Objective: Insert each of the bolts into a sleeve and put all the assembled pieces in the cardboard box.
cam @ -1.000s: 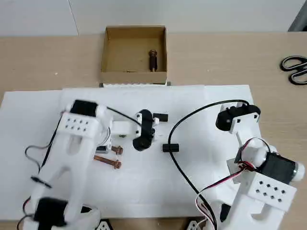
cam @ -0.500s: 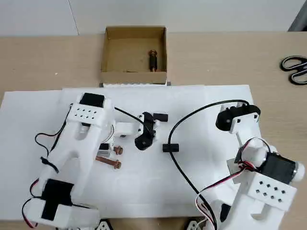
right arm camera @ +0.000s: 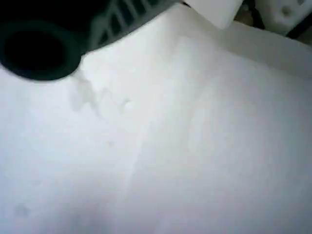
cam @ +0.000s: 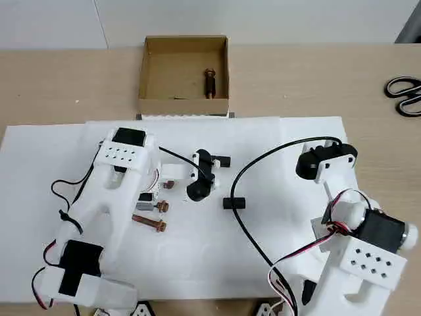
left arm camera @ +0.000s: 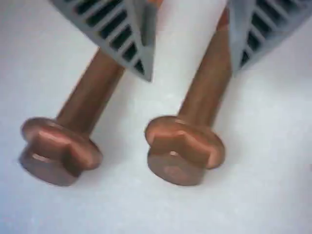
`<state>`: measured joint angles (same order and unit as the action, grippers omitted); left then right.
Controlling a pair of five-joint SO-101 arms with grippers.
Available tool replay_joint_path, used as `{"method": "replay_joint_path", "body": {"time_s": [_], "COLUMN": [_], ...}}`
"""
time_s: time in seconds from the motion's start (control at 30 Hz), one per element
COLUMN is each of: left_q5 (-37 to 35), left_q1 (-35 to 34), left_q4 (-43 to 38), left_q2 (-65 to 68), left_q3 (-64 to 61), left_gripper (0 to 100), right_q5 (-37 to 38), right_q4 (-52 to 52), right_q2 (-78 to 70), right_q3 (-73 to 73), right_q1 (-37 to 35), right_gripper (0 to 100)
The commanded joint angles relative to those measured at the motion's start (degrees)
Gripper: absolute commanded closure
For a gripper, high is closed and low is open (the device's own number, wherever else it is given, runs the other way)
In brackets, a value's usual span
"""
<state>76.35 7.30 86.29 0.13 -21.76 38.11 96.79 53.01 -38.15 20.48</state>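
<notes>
1. My left claw [left arm camera: 190, 73] is spread and low over the white sheet [cam: 197, 263]. It straddles the shank of a copper bolt [left arm camera: 183, 146] and pinches nothing yet.
2. A second bolt [left arm camera: 58, 151] lies just beside it, its shank partly hidden by one finger [left arm camera: 112, 24].
3. I judge this to be the pick-up step. Next I should close on the straddled shank alone, sparing its neighbour, then lift.
4. One black sleeve [cam: 233, 202] lies near on the sheet, with another sleeve [cam: 221, 160] beyond it.
5. My right claw [cam: 321, 163] hangs well apart, and I cannot tell its state.
6. The cardboard box [cam: 141, 72], at the far side of the surface [cam: 66, 79], holds one assembled piece [cam: 210, 82].
</notes>
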Motion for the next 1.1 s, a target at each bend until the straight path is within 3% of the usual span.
{"method": "replay_joint_path", "body": {"time_s": [0.0, 0.87, 1.07], "left_q5": [2.02, 2.02, 1.85], "left_q1": [0.88, 0.79, 1.23], "left_q4": [-1.32, -6.33, -6.33], "left_q2": [-0.18, 11.78, 13.01], "left_q3": [1.89, 2.15, 2.24], "left_gripper": [89, 90, 99], "right_q5": [0.35, 0.44, 0.44], "right_q4": [-1.36, -0.92, -0.75], "right_q2": [0.31, 0.75, 0.75], "right_q3": [0.26, 0.26, 0.26], "right_q1": [0.31, 0.31, 0.31], "right_gripper": [98.3, 98.4, 98.4]}}
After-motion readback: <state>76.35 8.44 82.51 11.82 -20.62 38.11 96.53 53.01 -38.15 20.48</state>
